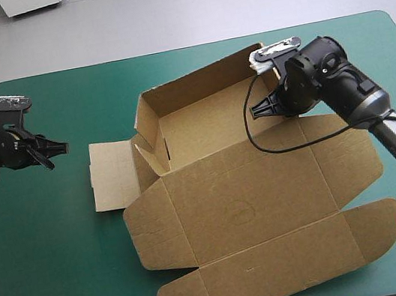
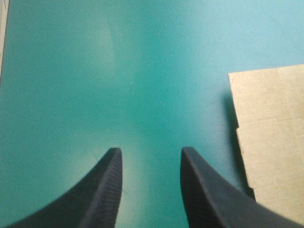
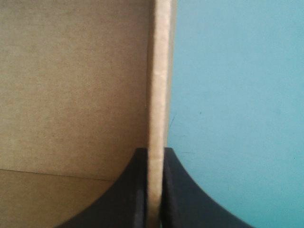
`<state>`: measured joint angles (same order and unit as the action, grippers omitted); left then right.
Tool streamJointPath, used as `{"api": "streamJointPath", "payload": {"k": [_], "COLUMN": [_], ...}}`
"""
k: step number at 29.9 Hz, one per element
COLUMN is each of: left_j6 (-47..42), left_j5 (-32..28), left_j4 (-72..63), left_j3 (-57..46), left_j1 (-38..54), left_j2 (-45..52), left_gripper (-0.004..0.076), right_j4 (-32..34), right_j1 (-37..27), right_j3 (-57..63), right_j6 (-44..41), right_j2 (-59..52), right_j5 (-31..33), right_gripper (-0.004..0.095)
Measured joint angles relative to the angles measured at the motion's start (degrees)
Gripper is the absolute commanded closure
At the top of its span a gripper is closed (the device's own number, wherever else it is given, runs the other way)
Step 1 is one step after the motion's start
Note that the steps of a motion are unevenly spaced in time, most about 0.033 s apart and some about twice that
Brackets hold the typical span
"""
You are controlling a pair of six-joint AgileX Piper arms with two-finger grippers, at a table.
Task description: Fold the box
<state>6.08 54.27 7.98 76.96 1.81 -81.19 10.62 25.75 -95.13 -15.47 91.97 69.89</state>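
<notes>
The right pincer (image 3: pixel 155 153) is clamped on a raised wall (image 3: pixel 159 71) of the box (image 1: pixel 202 124). One black finger sits inside the tray and the other outside over the teal-green cover (image 3: pixel 237 95). The board stands edge-on between them and runs straight ahead of the tips until the wrist view cuts it off. Inside that wall, brown board with one fold line across it shows; which panel is floor and which is wall cannot be told. From above, this pincer's fingers are largely masked by its own wrist, so the grip is hard to make out there.

The left pincer (image 2: pixel 150 150) hangs over bare tabletop (image 1: pixel 57 262), well apart from the other, its fingers spread with nothing between them. Just beside one finger lies a flat side flap (image 2: pixel 270 142) of the box, not touching it. Only part of the flap is in the wrist view.

The box lies mid-tabletop between the two pincers. On the robot's side of the right pincer the lid (image 1: pixel 246 208) lies flat, its rounded tuck flap (image 1: pixel 279 271) nearest the table's near edge. Farther on is the open tray, its far wall (image 1: pixel 203 86) upright. The wall toward the left pincer is folded outward, with a small flap bent inward at its corner. Whether that flap is tucked cannot be told.
</notes>
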Motion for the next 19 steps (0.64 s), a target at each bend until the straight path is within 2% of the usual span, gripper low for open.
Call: {"api": "streamJointPath", "payload": {"k": [6, 12, 14, 16, 18, 19], "left_j6": [0.0, 0.0, 0.0, 0.0, 0.0, 0.0], "left_j5": [0.62, 1.27, 1.53, 1.77, 1.84, 1.89], "left_j4": [-0.06, -0.06, -0.06, -0.06, -0.06, -0.06], "left_j3": [0.0, 0.0, 0.0, 0.0, 0.0, 0.0], "left_j1": [0.0, 0.0, 0.0, 0.0, 0.0, 0.0], "left_j2": [0.57, 0.84, 0.84, 0.84, 0.84, 0.84], "left_gripper": [0.0435, 0.0435, 0.0435, 0.0435, 0.0435, 0.0435], "right_j4": [-8.65, -11.44, -11.56, -11.43, -11.22, -11.22], "right_j1": [-4.36, -5.33, -5.35, -5.39, -5.46, -5.46], "right_j3": [-1.15, -1.15, -1.15, -1.15, -1.15, -1.15], "right_j6": [3.24, 3.8, 4.1, 4.35, 4.48, 4.71], "right_j2": [1.39, 6.49, 8.25, 9.71, 10.08, 10.08], "right_j5": [1.43, 1.37, 1.32, 1.26, 1.13, 1.14], "right_gripper": [0.0926, 0.0912, 0.083, 0.0694, 0.0517, 0.0476]}}
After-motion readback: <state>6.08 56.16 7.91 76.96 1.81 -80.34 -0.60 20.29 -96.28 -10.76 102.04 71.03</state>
